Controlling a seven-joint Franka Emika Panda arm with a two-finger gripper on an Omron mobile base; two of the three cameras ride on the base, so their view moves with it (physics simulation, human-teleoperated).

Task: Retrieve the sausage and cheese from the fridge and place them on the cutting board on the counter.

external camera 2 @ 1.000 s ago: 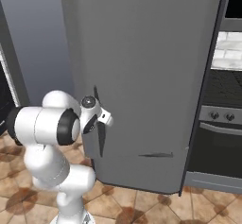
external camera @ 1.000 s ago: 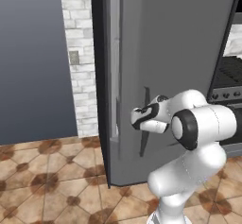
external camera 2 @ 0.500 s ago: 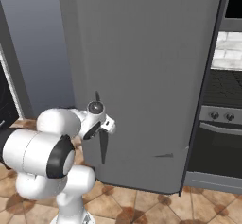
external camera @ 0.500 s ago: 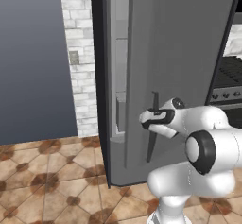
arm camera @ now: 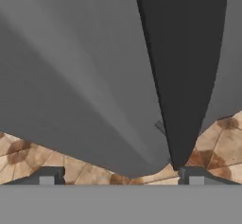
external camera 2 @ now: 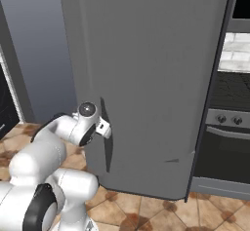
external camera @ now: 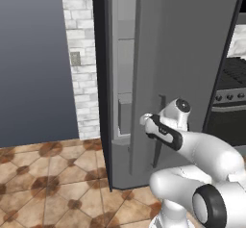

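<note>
The fridge (external camera: 192, 54) is a tall dark grey cabinet whose door stands ajar, with light grey door shelves (external camera: 125, 111) showing in the gap. Its long vertical handle (external camera: 136, 68) runs along the door's edge. My gripper (external camera: 145, 122) sits just left of the handle at mid height, against the door's front (external camera 2: 161, 69). In the hand view the gripper (arm camera: 121, 176) is open, its fingertips (arm camera: 47, 178) far apart with nothing between them, facing the door's lower part and the floor. The sausage, the cheese, the cutting board and the counter are out of view.
An oven (external camera 2: 224, 142) with knobs stands right of the fridge. A white brick wall strip (external camera: 81, 63) and a plain blue-grey wall (external camera: 33, 63) lie to the left. Brown patterned floor tiles (external camera: 53, 188) run in front of the fridge.
The fridge door has swung further open with my hand moving right and outward. The jaws, narrow before, now stand wide apart off the handle.
</note>
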